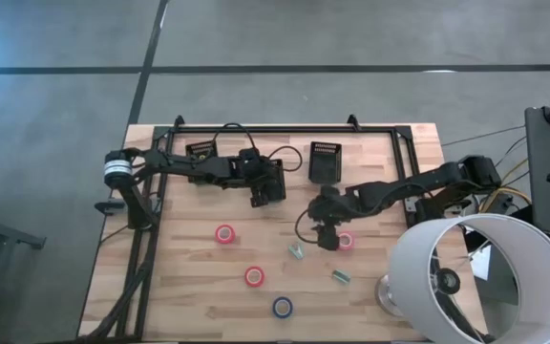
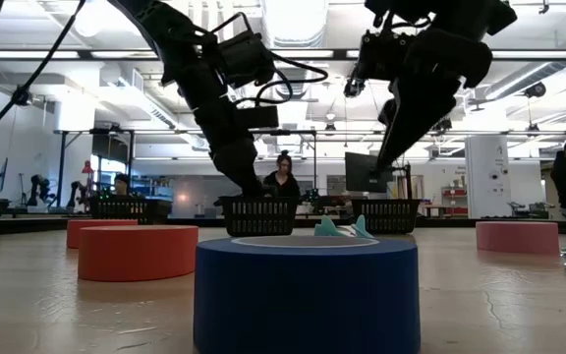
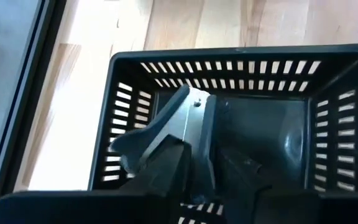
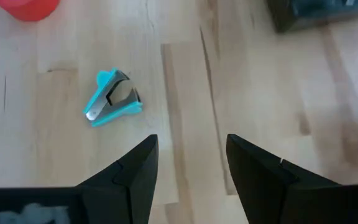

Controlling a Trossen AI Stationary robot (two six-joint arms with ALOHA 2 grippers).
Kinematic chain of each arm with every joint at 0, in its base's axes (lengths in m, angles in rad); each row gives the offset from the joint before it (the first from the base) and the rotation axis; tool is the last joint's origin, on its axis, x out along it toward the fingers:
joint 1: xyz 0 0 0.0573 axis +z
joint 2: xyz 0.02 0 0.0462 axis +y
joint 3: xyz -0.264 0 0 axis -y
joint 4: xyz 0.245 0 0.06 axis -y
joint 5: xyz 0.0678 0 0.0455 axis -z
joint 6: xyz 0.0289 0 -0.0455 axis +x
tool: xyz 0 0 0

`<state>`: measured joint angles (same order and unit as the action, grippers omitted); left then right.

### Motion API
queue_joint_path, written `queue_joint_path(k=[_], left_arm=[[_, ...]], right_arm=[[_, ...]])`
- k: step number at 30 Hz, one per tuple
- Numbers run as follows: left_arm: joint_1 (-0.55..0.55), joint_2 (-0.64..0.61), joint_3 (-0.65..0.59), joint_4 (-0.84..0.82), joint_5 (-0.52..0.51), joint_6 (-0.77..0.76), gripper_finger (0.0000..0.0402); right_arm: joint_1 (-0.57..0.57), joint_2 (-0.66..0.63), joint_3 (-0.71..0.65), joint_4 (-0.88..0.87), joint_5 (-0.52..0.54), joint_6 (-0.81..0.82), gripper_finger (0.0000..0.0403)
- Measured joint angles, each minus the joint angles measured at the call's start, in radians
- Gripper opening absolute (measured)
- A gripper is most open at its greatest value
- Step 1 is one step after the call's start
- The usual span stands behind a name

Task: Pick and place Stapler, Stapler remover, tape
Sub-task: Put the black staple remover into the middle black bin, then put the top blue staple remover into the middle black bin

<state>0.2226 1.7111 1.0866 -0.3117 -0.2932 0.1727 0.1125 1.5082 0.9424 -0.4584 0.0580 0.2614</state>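
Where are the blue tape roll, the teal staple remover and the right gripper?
blue tape roll (image 1: 283, 307): high view, on its ring.
teal staple remover (image 4: 112, 99): right wrist view, on its body.
right gripper (image 4: 191, 163): right wrist view, between its open fingertips.

L gripper (image 1: 267, 188) mid-table, fingers closed; R gripper (image 4: 188, 168) nearby, fingers apart.

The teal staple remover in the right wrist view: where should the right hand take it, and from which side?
The staple remover lies flat on the bare wood table, apart from the red tape roll, its metal claws open to one side. Probably best from straight above, the open right hand closing across the two teal plastic wings, not the claws: those are the widest flat faces.
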Motion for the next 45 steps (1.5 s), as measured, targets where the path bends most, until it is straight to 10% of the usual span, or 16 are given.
queue_joint_path(k=[12, 20, 27, 45], left_arm=[[0.0, 0.0, 0.007, 0.015, 0.0, 0.003, 0.0167], [-0.002, 0.0, 0.052, 0.023, -0.003, -0.018, 0.0162], [-0.017, -0.046, 0.063, 0.023, 0.05, -0.048, 0.0157], [-0.095, -0.153, 0.055, 0.019, 0.05, -0.066, 0.0156]], right_arm=[[0.044, 0.0, -0.086, 0.15, -0.007, 0.197, 0.0187], [0.118, 0.001, -0.098, 0.185, -0.001, 0.291, 0.0187], [0.205, 0.019, -0.098, 0.19, 0.232, 0.474, 0.0187], [0.221, 0.214, -0.039, 0.33, 0.233, 0.675, 0.0187]])
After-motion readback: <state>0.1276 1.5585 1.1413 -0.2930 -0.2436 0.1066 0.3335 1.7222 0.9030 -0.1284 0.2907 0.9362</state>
